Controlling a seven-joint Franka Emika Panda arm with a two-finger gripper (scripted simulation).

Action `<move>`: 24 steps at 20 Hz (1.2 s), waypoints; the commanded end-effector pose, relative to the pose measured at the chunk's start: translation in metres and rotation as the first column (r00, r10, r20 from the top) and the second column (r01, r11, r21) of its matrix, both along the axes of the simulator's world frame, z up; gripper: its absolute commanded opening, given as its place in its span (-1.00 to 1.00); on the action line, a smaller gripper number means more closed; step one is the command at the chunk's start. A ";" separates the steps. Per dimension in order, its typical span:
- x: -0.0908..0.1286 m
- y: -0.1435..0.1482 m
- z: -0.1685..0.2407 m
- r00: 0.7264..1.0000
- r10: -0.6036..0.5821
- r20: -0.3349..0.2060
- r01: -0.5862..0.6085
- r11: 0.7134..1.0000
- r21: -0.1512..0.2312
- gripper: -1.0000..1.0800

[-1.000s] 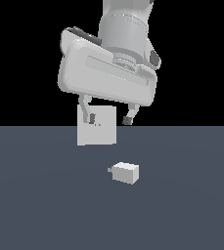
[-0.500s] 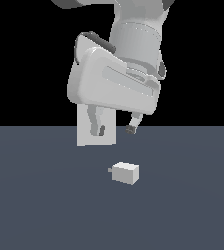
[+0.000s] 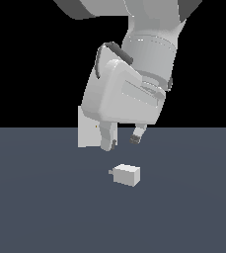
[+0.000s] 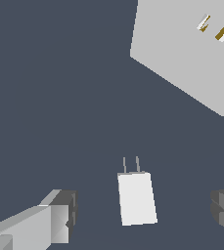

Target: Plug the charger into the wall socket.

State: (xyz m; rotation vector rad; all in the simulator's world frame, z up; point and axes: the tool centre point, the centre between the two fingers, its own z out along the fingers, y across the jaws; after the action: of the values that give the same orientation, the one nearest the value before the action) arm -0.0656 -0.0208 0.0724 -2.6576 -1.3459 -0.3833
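A bare simulated test scene, not a real room: a flat dark blue-grey floor beneath the pincer, black void behind, and plain untextured shapes.

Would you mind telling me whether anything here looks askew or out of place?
Nothing stands out. The charger lies flat on the floor, prongs towards the upright wall socket, apart from it. The open tool hovers above, touching neither.

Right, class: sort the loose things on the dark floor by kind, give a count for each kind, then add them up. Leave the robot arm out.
Charger, small block with two prongs: 1
Wall socket, upright square plate with two slots: 1
Total: 2
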 end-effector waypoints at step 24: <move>-0.002 -0.006 -0.034 0.997 0.074 0.017 -0.074 0.997 0.010 0.92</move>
State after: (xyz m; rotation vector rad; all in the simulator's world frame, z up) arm -0.0672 -0.0267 0.0455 -2.5934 -1.4380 -0.4050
